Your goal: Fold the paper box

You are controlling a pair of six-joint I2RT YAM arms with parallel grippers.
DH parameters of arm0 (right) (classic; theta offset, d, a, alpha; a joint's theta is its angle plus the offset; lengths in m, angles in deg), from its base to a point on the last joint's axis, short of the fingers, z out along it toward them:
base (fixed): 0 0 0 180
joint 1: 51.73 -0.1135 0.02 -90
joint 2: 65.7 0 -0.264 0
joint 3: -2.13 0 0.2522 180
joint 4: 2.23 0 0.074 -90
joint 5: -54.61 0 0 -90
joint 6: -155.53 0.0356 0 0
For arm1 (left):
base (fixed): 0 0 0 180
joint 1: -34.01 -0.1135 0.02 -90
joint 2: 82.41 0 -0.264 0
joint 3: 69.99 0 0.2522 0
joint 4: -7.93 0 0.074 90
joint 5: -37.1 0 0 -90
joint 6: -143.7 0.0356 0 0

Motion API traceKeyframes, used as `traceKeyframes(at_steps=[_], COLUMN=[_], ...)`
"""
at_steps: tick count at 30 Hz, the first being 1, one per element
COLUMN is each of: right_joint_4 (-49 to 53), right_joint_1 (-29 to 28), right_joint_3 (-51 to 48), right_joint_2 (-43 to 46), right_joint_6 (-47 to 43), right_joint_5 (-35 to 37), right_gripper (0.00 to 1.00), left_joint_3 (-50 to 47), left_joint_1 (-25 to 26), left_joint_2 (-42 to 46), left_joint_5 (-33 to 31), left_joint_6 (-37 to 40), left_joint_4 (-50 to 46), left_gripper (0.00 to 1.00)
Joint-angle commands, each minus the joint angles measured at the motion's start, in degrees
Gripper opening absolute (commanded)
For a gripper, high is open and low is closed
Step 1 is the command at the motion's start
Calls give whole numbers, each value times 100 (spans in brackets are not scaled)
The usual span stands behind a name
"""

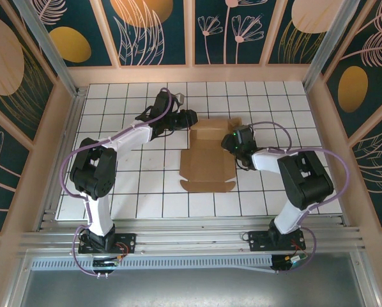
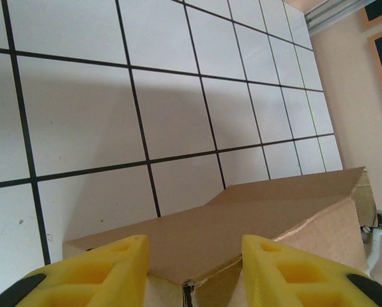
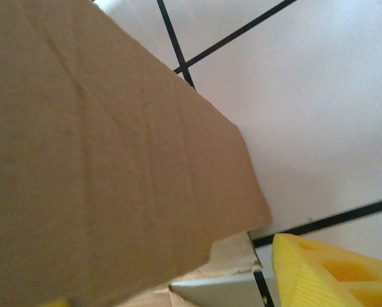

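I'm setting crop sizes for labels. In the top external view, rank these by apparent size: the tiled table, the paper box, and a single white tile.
Largest to smallest:
1. tiled table
2. paper box, spanning several tiles
3. single white tile

The left arm rises from the lower left of the top view and reaches up and right. Its left gripper sits near centre, yellow fingers parted. The right arm bends leftward from the lower right, and the right gripper has its jaws apart.
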Motion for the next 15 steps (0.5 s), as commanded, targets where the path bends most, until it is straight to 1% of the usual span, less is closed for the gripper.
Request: traceKeyframes(at_steps=[1,3,8,11,15], right_joint_4=[-743,-829,-1216,-1423,-1643], right_joint_1=[46,61,1,-8,-37], right_joint_3=[90,81,-144,-264,-345], right_joint_2=[-236,-290,-93,-23,-98], right_joint_6=[-153,-85,-94,-186,-302], right_joint_5=[111,-59,-388,-526,-924], right_gripper=[63,59,48,46,45], left_joint_3=[130,147,147,138,145], left_joint_1=[23,25,25,25,25], left_joint_2=[-115,-107,-119,-132,-139], left_joint_5=[29,29,37,53,62], left_joint_6=[136,149,147,147,139], left_joint_4=[-379,-396,-387,-370,-361], left_gripper=[40,41,41,41,40])
